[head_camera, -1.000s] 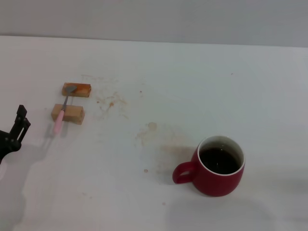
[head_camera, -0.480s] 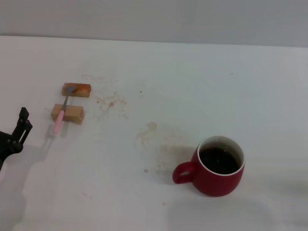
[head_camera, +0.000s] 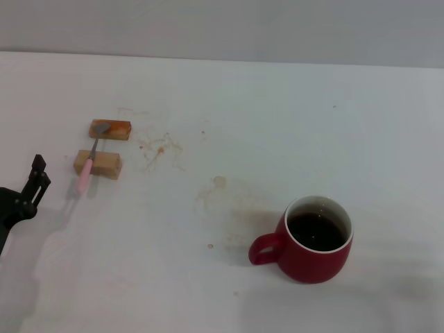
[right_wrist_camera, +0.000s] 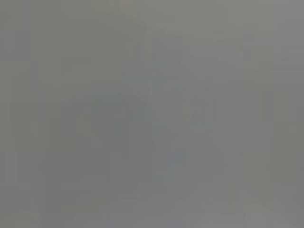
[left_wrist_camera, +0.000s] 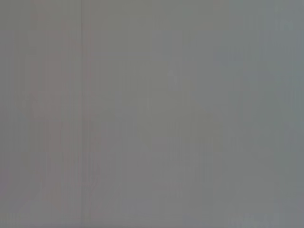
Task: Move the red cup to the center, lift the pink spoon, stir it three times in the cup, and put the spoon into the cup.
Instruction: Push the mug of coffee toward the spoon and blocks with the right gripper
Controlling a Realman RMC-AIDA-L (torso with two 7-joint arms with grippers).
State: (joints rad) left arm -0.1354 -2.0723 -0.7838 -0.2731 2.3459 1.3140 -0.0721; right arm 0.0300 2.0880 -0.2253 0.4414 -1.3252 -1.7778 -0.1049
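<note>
The red cup (head_camera: 313, 241) stands at the near right of the white table, its handle pointing left and dark liquid inside. At the far left the pink spoon (head_camera: 89, 164) lies across two tan blocks, its grey bowl on the farther block (head_camera: 110, 129) and its pink handle over the nearer block (head_camera: 98, 164). My left gripper (head_camera: 35, 182) hovers at the left edge of the head view, a short way left of the spoon's handle and apart from it. The right gripper is out of view. Both wrist views show only flat grey.
Brown stains (head_camera: 220, 189) mark the table (head_camera: 277, 125) between the blocks and the cup. A grey wall runs along the table's far edge.
My left gripper has crept slightly right and down, a little nearer the spoon's handle. The cup, spoon and blocks have not moved.
</note>
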